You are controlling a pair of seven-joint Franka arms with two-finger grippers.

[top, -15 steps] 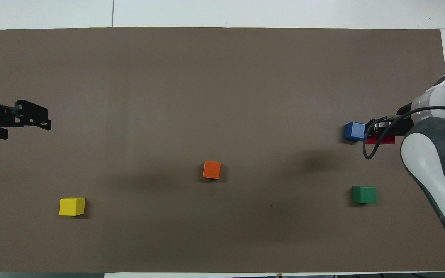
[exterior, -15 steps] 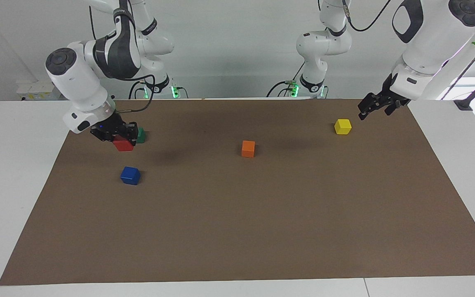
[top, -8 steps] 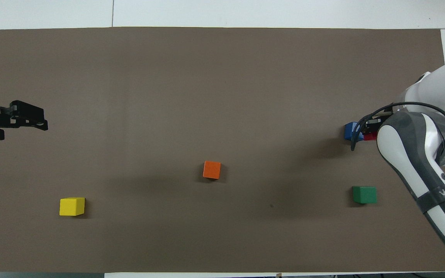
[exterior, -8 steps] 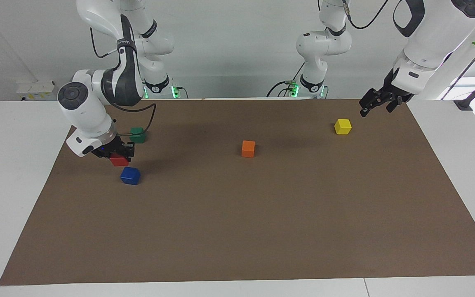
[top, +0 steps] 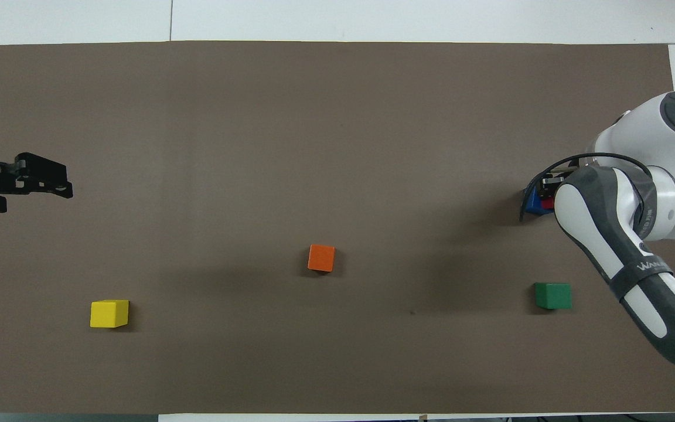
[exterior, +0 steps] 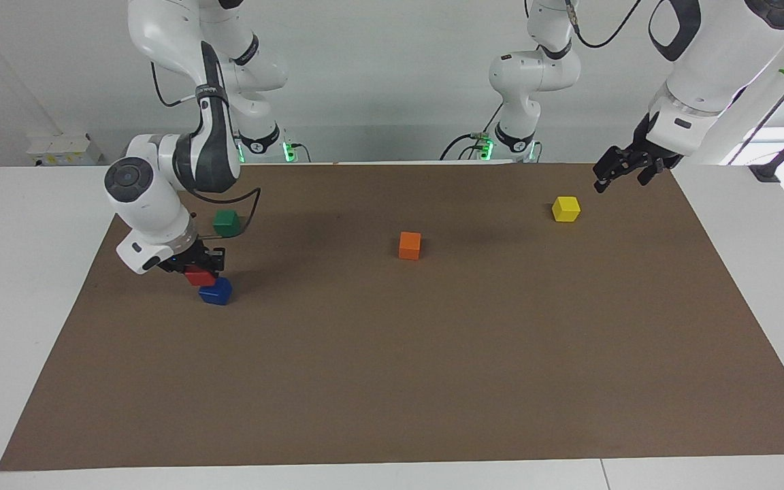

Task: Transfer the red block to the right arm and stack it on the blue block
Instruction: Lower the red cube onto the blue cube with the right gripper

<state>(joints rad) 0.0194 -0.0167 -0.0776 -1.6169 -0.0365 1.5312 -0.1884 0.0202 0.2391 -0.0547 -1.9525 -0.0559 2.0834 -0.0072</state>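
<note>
The red block (exterior: 199,277) is up in the air, with my right gripper (exterior: 196,269) shut on it. It hangs low, just at the upper edge of the blue block (exterior: 216,292), which lies on the brown mat toward the right arm's end. Whether the two blocks touch I cannot tell. In the overhead view the right arm covers most of both, leaving only slivers of the red block (top: 546,204) and the blue block (top: 531,201). My left gripper (exterior: 611,174) waits open and empty in the air over the middle of the mat's left edge, as seen from above (top: 59,183).
A green block (exterior: 226,222) lies nearer to the robots than the blue one. An orange block (exterior: 410,245) sits mid-mat, and a yellow block (exterior: 565,208) toward the left arm's end. All rest on the brown mat (exterior: 433,381) over a white table.
My right gripper has carried the red block down and away from the green block to the blue block's edge. The left gripper has risen slightly and now holds still.
</note>
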